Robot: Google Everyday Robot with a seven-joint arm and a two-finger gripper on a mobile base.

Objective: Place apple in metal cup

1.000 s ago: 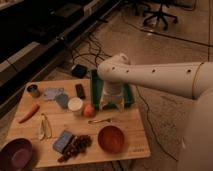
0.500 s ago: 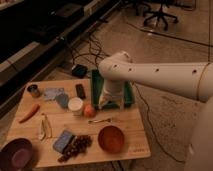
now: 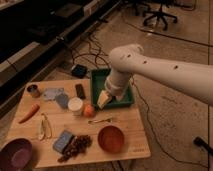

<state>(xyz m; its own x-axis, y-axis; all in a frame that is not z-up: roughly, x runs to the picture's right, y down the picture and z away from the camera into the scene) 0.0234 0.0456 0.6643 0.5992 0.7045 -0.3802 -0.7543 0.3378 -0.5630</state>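
The apple (image 3: 89,110) is a small orange-red fruit on the wooden table (image 3: 130,125), touching the right side of the white cup (image 3: 75,105). The metal cup (image 3: 33,90) stands upright at the table's far left corner. My gripper (image 3: 104,98) hangs from the white arm (image 3: 160,67) over the left edge of the green tray (image 3: 114,85), just up and to the right of the apple. It is open, holds nothing and is apart from the apple.
A carrot (image 3: 28,113), a banana peel (image 3: 44,127), a blue sponge (image 3: 63,140), grapes (image 3: 76,145), a fork (image 3: 100,120), an orange-brown bowl (image 3: 111,138) and a purple bowl (image 3: 17,152) lie on the table. Grey cloth (image 3: 54,94) and a dark block (image 3: 80,90) sit near the back.
The arm and gripper have shifted slightly left and up. Nothing on the table has moved.
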